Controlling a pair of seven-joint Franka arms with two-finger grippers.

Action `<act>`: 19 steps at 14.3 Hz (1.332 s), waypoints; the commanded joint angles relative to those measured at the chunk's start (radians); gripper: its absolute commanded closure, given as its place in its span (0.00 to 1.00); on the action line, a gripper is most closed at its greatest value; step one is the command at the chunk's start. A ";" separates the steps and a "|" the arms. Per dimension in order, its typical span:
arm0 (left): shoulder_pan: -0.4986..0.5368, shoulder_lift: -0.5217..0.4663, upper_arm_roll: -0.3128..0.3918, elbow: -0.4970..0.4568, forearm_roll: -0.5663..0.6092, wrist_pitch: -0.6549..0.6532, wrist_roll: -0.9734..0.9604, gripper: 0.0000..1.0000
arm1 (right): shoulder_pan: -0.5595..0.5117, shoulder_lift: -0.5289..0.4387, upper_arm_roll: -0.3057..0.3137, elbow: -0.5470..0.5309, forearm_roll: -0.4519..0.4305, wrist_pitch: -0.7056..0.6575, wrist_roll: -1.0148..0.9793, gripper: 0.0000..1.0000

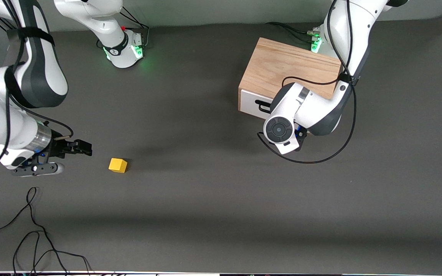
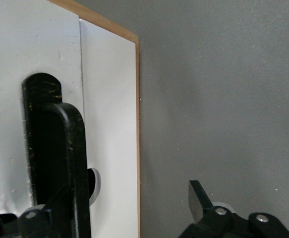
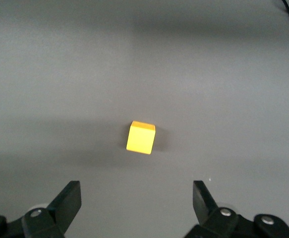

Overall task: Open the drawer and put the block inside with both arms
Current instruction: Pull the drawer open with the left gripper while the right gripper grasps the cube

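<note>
block [image 1: 117,165] beside spread right pincer [image 1: 84,147]

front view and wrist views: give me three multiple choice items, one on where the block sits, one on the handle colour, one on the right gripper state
1. Where is the block?
A. on the table, toward the right arm's end
B. inside the drawer
C. on top of the cabinet

2. What colour is the handle on the drawer?
A. silver
B. black
C. yellow

3. What state is the right gripper in?
A. shut on the block
B. shut on nothing
C. open, holding nothing

Answers:
1. A: the yellow cube lies on the bare dark table beside the right gripper, well away from the cabinet.
2. B: the left wrist view shows a black bar against the white front panel, right at the left gripper.
3. C: the right wrist view shows its fingers spread wide, with the block apart from them.
</note>
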 commanded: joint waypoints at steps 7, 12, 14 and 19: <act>-0.003 0.085 0.003 0.131 0.058 0.138 -0.004 0.00 | 0.005 0.131 -0.006 -0.135 -0.009 0.285 0.041 0.00; -0.003 0.178 0.004 0.271 0.068 0.153 -0.004 0.00 | 0.028 0.209 -0.006 -0.180 -0.009 0.442 0.090 0.00; -0.003 0.185 0.004 0.301 0.074 0.165 -0.004 0.00 | 0.026 0.230 -0.006 -0.192 -0.009 0.479 0.092 0.00; -0.002 0.185 0.013 0.309 0.078 0.239 -0.013 0.00 | 0.025 0.249 -0.023 -0.261 -0.009 0.562 0.113 0.00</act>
